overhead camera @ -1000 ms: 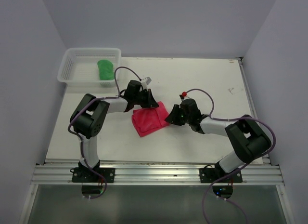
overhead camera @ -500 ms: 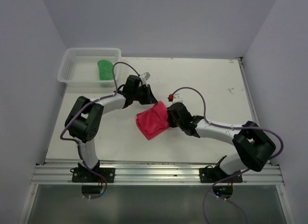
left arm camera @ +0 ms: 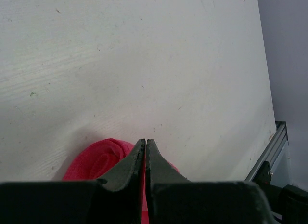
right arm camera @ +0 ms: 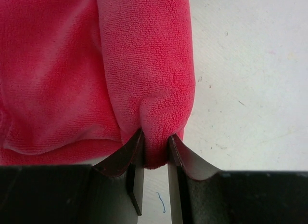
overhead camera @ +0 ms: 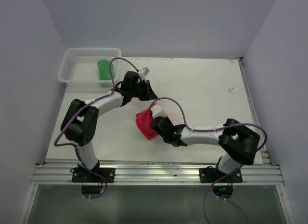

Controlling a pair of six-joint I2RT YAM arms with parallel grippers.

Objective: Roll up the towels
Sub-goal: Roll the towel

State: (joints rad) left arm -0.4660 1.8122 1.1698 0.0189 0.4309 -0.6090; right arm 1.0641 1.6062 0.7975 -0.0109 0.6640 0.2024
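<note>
Pink-red towel (overhead camera: 143, 124) bunched at frame centre.
Right gripper (right arm camera: 155, 146) pinches its fold; left gripper (left arm camera: 145, 148) closed on nothing, upper left.

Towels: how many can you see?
2. The green towel lies in the basket at the far left. The pink towel is in the middle, pinched by the right gripper. No others show.

Basket (overhead camera: 67, 67) blocks far-left corner; left arm (overhead camera: 103, 102), right arm (overhead camera: 202, 134) flank pink towel (overhead camera: 143, 123); far-right tabletop (overhead camera: 211, 89) open.
</note>
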